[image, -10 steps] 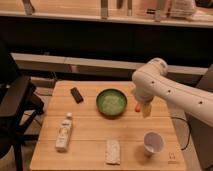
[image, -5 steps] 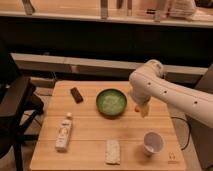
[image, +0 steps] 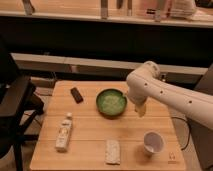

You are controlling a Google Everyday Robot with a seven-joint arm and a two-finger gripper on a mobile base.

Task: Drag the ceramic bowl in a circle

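Blurry end effector [image: 140, 109], seemingly beside bowl [image: 111, 102]

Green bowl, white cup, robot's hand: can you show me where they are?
ceramic bowl [image: 111, 102]: camera view, its speckled inside.
white cup [image: 153, 142]: camera view, its open mouth.
hand [image: 140, 109]: camera view, its lower tip, beside the bowl's rim.

The white arm [image: 172, 95] comes in from the right edge of the frame and bends at a rounded joint just right of centre. Below that joint the gripper [image: 140, 109] points down, its fingers apart and holding nothing.
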